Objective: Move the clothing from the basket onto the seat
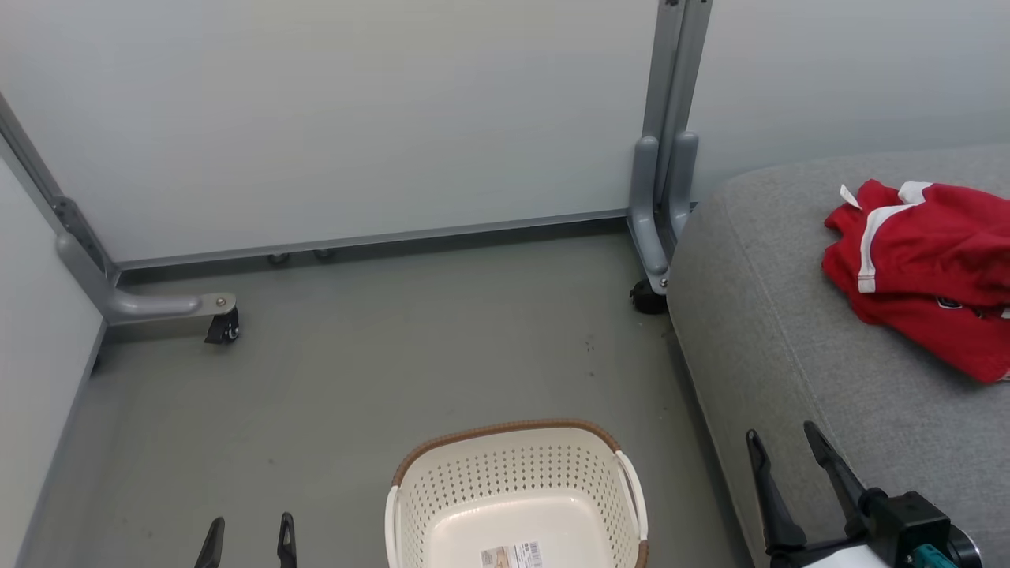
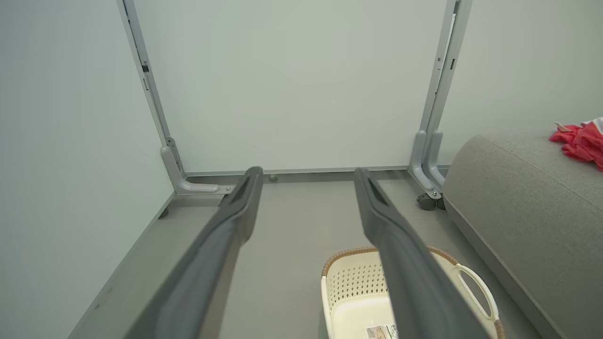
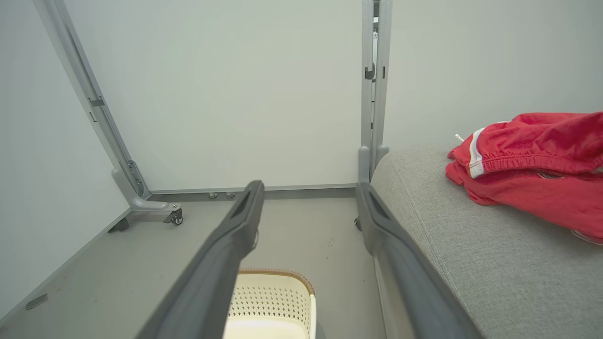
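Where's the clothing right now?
In the head view the clothing lies bunched on the seat at the right, apart from the basket on the floor.

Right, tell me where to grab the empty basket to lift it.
Probably its right side handle, from above with the right gripper: the white loop stands off the basket wall, leaving a gap for one finger, and it lies nearest that gripper.
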You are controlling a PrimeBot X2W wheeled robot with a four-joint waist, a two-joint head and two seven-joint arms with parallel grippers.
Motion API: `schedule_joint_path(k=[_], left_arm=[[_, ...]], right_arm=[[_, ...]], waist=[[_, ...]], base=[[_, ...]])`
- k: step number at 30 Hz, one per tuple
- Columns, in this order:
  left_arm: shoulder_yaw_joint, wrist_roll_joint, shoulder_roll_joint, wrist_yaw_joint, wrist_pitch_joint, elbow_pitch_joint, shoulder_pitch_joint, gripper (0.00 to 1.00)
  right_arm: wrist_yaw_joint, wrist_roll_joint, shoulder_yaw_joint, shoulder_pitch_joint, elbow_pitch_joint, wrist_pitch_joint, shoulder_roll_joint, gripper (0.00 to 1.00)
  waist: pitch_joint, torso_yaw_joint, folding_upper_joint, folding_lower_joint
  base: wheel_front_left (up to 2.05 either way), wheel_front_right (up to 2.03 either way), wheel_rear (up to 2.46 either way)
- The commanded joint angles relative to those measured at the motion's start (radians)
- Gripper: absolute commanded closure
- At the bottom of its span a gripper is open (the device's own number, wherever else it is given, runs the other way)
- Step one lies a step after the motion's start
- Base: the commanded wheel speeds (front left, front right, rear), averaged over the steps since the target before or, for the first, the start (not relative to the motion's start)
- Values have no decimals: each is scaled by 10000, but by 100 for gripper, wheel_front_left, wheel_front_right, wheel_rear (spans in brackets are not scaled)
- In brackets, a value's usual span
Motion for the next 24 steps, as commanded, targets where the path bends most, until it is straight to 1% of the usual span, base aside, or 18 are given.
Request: schedule_joint_path(k=[1, 3, 13, 20, 21, 24], left_arm=[[75, 62, -64, -84, 3, -2, 173, 0], [152, 138, -96, -163, 3, 31, 314, 0], [320, 276, -169, -284, 3, 209, 490, 0], [403, 426, -184, -247, 2, 305, 487, 0], [383, 331, -184, -259, 0, 322, 381, 100], [359, 262, -215, -264, 6, 565, 373, 100]], right_arm=[[-10, -83, 0, 225, 15, -28, -59, 0], [-12, -84, -94, 331, 19, -28, -36, 0], [-10, -152, -84, 439, 57, -28, 88, 0], [-10, -224, 176, 442, 124, -28, 105, 0], [0, -161, 190, 323, 108, 0, 98, 100], [2, -116, 200, 353, 340, 18, 116, 100]], waist=[[-253, -168, 0, 1], [-325, -189, 0, 1], [-532, -274, 0, 1], [-623, -335, 0, 1], [-624, -332, 0, 1], [-626, -332, 0, 1]], base=[[0, 0, 0], [0, 0, 0], [0, 0, 0], [0, 0, 0], [0, 0, 0], [0, 0, 0]])
